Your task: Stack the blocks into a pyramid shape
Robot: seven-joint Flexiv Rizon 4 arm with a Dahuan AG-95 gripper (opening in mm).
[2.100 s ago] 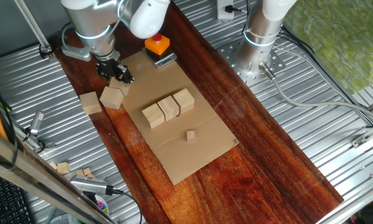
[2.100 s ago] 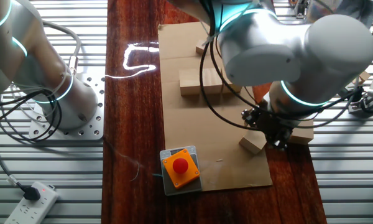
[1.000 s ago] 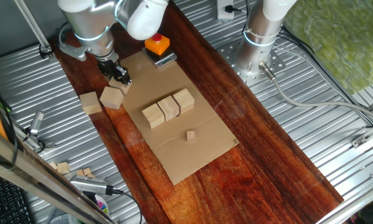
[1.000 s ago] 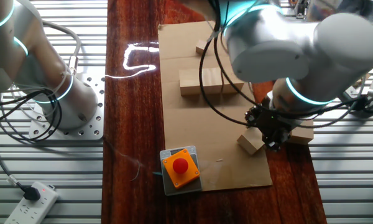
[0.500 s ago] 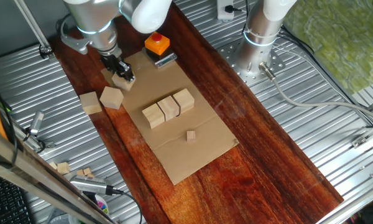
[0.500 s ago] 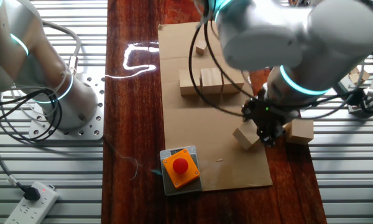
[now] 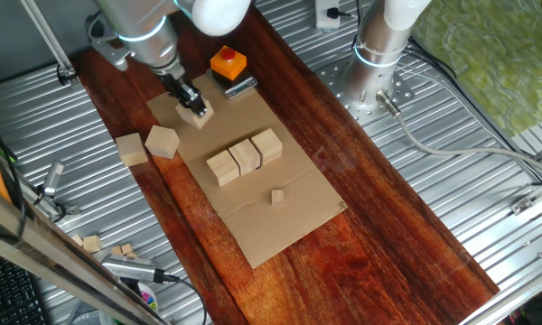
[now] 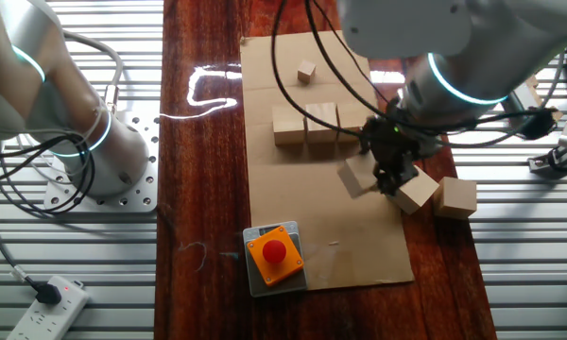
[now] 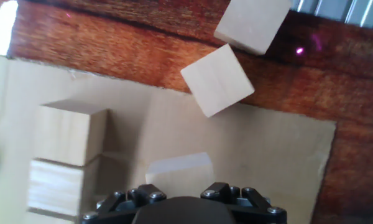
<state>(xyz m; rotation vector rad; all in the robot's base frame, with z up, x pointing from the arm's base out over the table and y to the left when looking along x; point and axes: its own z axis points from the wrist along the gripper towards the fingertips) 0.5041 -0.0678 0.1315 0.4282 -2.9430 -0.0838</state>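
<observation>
Three blocks (image 7: 246, 155) stand in a row on the cardboard sheet (image 7: 294, 217); the other fixed view shows the same row (image 8: 321, 122). My gripper (image 7: 191, 101) is shut on a fourth block (image 7: 199, 112), tilted and held above the cardboard between the row and the orange box. In the other fixed view the held block (image 8: 356, 177) hangs below the gripper (image 8: 386, 168). Two loose blocks (image 7: 163, 142) (image 7: 132, 149) lie on the wood to the left. The hand view shows the held block (image 9: 179, 168), blurred, with the loose pair (image 9: 217, 79) (image 9: 252, 23) beyond it.
An orange box with a red button (image 7: 228, 63) sits at the cardboard's far end. A tiny wooden cube (image 7: 277, 196) lies on the cardboard near the row. A second arm's base (image 7: 375, 68) stands on the metal table at right. Small bits and tools (image 7: 117, 257) lie front left.
The gripper has risen from beside the two loose blocks with one block in it and has carried it over the cardboard toward the row of three.
</observation>
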